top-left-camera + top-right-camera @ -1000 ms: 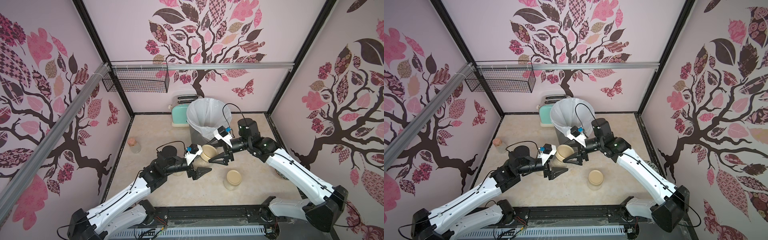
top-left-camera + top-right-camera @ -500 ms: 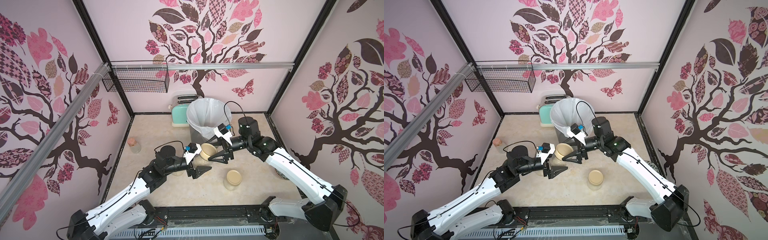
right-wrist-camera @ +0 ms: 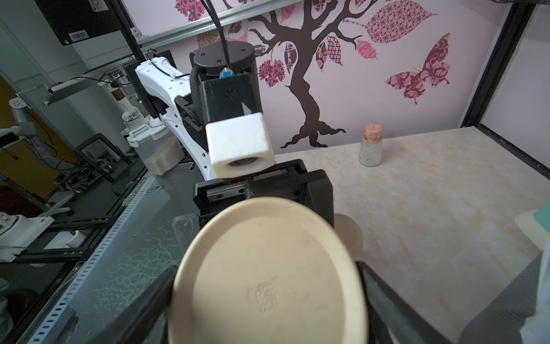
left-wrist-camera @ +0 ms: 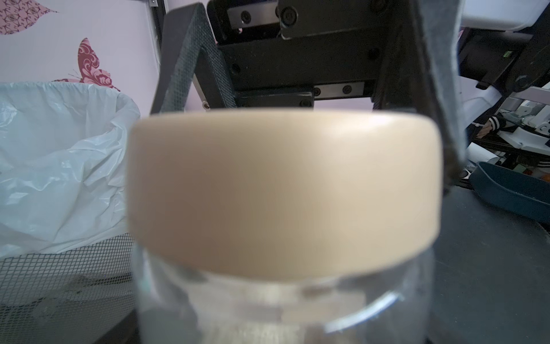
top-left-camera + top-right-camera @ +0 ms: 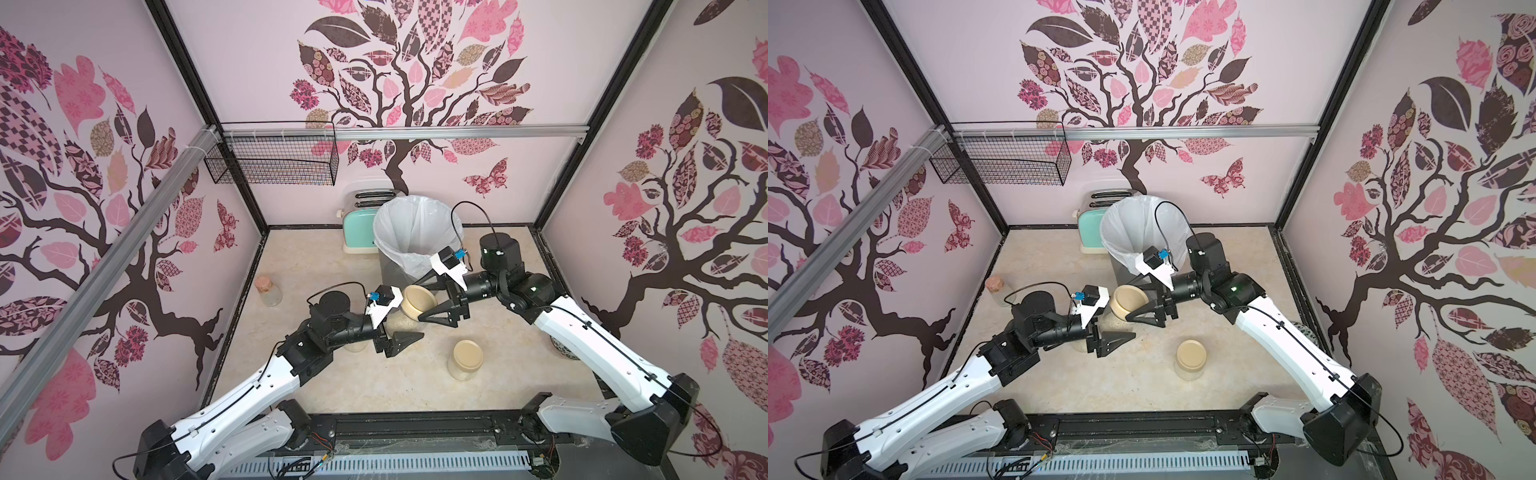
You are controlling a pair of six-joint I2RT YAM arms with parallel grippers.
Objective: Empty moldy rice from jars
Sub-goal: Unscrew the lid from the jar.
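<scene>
Above the middle of the desk (image 5: 415,399), just in front of a white-lined waste bin (image 5: 415,232) at the back edge, the left gripper (image 5: 407,324) had its fingers (image 5: 401,341) clenched on a clear glass jar (image 4: 268,300). It held the jar off the desk, tipped so its beige lid (image 3: 268,283) faced the right gripper (image 5: 419,302). Cream-coloured moldy rice (image 5: 1113,323) showed through the glass. Within the last second the right gripper had stayed almost still. Its fingers, spread as wide as before, still straddled the lid, one on each side, and looked clamped rather than released. That probably put them in place to unscrew the lid, the step before tipping rice into the bin. The lid was still on, so nothing had been emptied from this jar. A second lidded jar (image 5: 467,353) stood nearer the front edge, untouched.
</scene>
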